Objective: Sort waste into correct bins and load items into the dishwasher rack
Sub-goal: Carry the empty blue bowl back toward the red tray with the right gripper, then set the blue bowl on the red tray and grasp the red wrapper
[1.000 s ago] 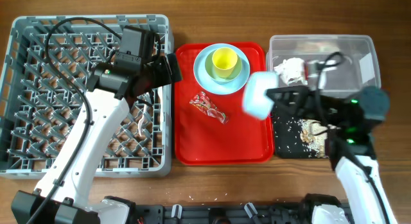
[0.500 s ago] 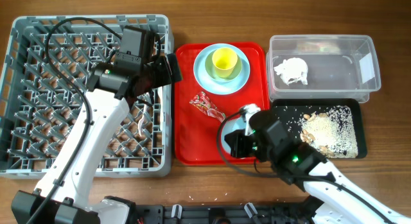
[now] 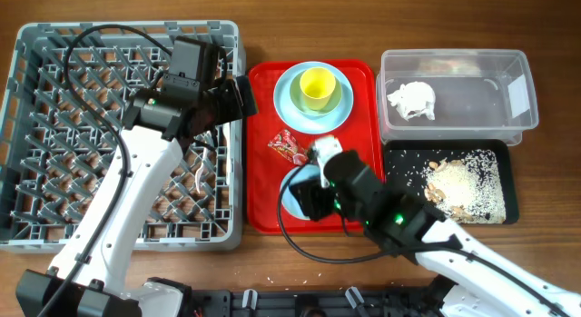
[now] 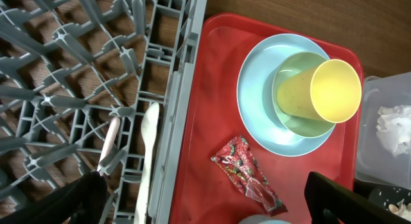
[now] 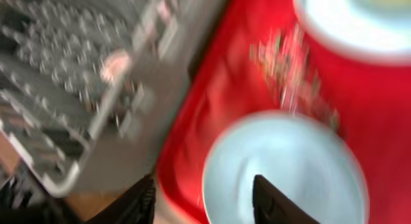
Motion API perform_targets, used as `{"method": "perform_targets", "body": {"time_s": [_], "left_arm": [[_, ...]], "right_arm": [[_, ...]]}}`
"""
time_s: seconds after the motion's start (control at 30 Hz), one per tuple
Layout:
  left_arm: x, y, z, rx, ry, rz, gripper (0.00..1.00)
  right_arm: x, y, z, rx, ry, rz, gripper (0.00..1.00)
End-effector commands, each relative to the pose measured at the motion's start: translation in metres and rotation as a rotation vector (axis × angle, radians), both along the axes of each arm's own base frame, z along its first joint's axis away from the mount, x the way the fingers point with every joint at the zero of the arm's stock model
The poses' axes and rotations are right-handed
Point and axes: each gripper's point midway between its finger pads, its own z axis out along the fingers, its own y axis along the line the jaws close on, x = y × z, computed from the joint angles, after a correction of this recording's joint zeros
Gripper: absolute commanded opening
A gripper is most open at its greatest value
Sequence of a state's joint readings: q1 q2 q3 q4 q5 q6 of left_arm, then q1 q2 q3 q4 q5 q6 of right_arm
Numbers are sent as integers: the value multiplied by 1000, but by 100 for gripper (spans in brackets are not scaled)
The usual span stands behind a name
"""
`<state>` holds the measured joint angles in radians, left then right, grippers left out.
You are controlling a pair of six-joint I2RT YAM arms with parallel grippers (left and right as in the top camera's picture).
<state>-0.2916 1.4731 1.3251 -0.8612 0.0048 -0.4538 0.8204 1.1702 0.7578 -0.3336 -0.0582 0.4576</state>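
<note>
The light blue bowl (image 3: 292, 192) is low over the front of the red tray (image 3: 359, 217), and it also shows blurred in the right wrist view (image 5: 289, 166). My right gripper (image 3: 307, 197) (image 5: 204, 185) straddles its rim, jaws apart. My left gripper (image 3: 234, 97) (image 4: 205, 201) is open and empty over the grey rack's (image 3: 54, 44) right edge. The yellow cup (image 3: 317, 86) stands on the light blue plate (image 3: 289, 104). The red wrapper (image 3: 295, 151) lies on the tray. The napkin (image 3: 413, 97) is in the clear tub (image 3: 508, 63). Food scraps (image 3: 463, 185) lie in the black tray (image 3: 399, 212). White cutlery (image 4: 149, 140) lies in the rack.
The rack fills the left half of the table. The clear tub and the black tray stand right of the red tray, close against it. Black cables run over the rack and the tray's front.
My right arm swung left from over the black tray to the front of the red tray, bringing the bowl with it. The left arm has not moved.
</note>
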Motion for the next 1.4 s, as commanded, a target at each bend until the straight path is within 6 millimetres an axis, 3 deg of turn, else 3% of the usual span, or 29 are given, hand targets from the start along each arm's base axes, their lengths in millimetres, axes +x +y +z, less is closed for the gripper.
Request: {"method": "perform_targets", "body": {"time_s": [0.0,0.07,0.13,0.27,0.43,0.53,0.7,0.8,0.83,1.0,1.17,1.37], "left_arm": [[0,2,10,-1,-29,3,100],[1,2,10,-1,-29,3,100],[1,2,10,-1,-30,3,100],[1,2,10,-1,-30,3,100],[1,2,10,-1,-30,3,100],[0,2,10,-1,-29,3,100],[1,2,10,-1,-30,3,100],[1,2,10,-1,-29,3,100],[1,2,10,-1,-30,3,100],[1,2,10,-1,-30,3,100],[1,2,10,-1,-30,3,100],[1,2,10,-1,-30,3,100]], "right_arm": [[47,-34,33,-217,-316,-126,53],[67,-62,32,-352,-389,-250,49],[80,-68,19,-401,-382,-263,47],[89,-26,-27,-358,-311,-35,59],[97,-18,-74,-436,-273,22,68],[85,-8,-97,-412,-197,96,68],[68,17,-94,-306,-175,241,68],[72,13,-94,-327,-199,260,89],[76,10,-94,-328,-199,251,90],[90,-9,-100,-334,-173,200,91],[82,3,-107,-258,-128,264,90],[80,-1,-131,-303,-91,272,91]]}}
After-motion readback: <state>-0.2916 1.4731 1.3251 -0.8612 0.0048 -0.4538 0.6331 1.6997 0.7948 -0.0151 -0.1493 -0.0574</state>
